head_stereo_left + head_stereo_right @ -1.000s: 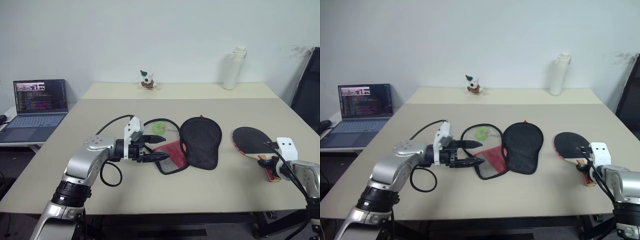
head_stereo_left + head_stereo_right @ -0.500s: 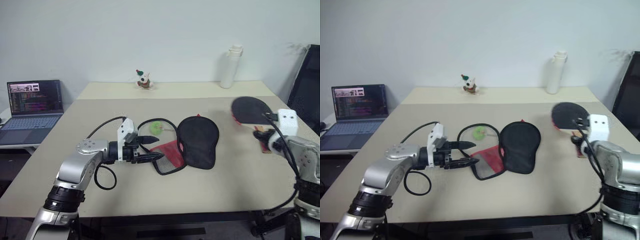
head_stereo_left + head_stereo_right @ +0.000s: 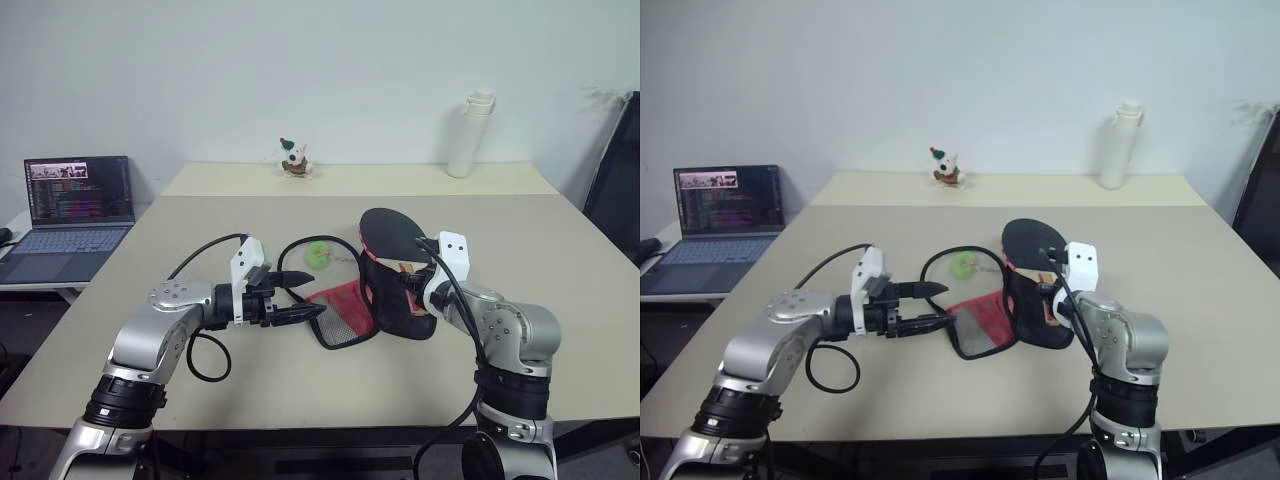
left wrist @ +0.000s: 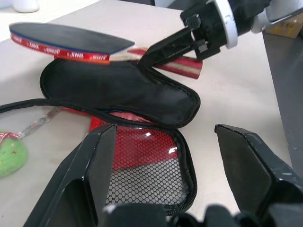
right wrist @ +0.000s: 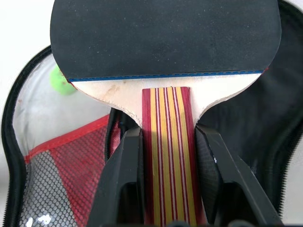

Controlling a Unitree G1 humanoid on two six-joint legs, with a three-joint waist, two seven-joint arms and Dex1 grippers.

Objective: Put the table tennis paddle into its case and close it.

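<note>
- The right gripper (image 5: 165,142) is clenched on the striped wooden handle of the table tennis paddle (image 3: 392,232), one black finger on each side of the grip.
- The paddle is held off the table, its black blade roughly level above the black rounded part of the case (image 3: 385,295); the lower end of the handle is cut off at the edge of the right wrist view.
- The case lies unzipped and spread on the table (image 3: 300,390): black half under the paddle, red panel and black mesh half nearer the left gripper. Any logo on the red panel is too small to make out.
- The left gripper (image 3: 300,297) is released, its two black fingers spread apart and pointing toward the mesh half. Whether a fingertip touches the case rim cannot be told from the head views.
- The black rim of the case's mesh half loops around a small green object (image 3: 318,254) whose nature is hard to tell.
- At the far table edge stand a small figurine (image 3: 292,158) and a white bottle (image 3: 464,136).
- A laptop (image 3: 70,215) sits open on a separate surface to the left, its screen text unreadable.
</note>
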